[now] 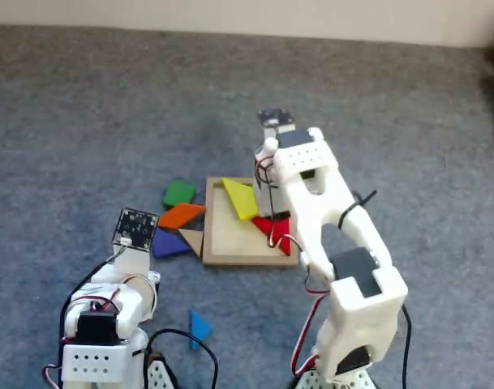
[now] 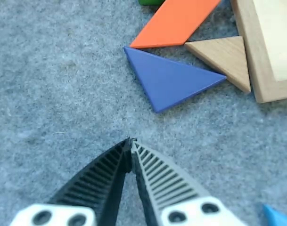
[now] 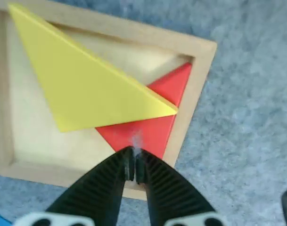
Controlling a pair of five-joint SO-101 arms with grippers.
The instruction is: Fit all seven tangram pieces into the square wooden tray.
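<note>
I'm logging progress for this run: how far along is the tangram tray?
Done: two of seven pieces are in the tray, the yellow triangle overlapping the red triangle. In hand: nothing; the right gripper is shut above the red triangle, the left gripper shut over the carpet. Left: the green square, orange parallelogram, dark blue triangle, wooden triangle and light blue piece lie outside.

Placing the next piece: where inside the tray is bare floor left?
The tray floor is bare between the yellow triangle and the wall beside the loose wooden triangle. The red triangle corner, under the right hand, is crowded.
</note>
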